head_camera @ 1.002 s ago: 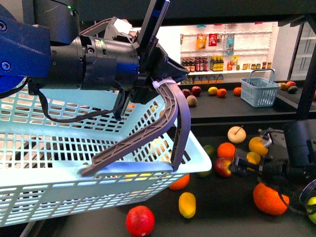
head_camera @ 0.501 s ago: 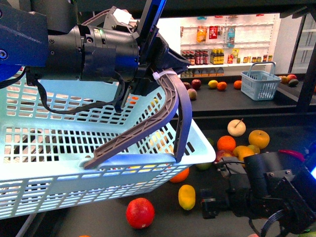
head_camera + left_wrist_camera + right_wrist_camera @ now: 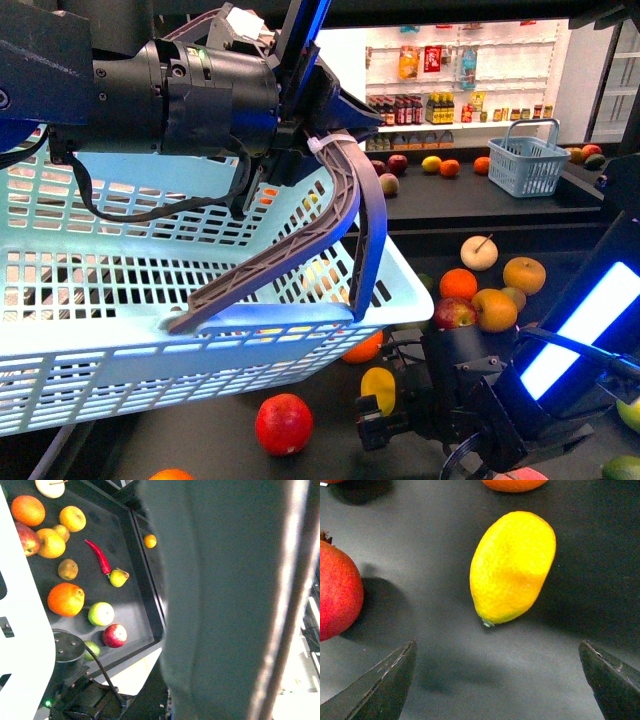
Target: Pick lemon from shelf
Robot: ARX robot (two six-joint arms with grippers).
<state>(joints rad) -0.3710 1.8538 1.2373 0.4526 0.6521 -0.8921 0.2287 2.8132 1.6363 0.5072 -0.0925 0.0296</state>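
Right gripper [image 3: 497, 647] gapes wide, lemon [image 3: 512, 565] at its 12 o'clock on the shelf [image 3: 420, 530]. Left gripper [image 3: 335, 140] pinches the basket handle [image 3: 270, 282].

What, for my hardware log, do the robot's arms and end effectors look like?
Left arm: black cylindrical wrist on dark blue housing, looping black cable. Right arm: black and boxy, with a glowing white-blue strip. Right end effector: two dark, wedge-shaped fingertips.
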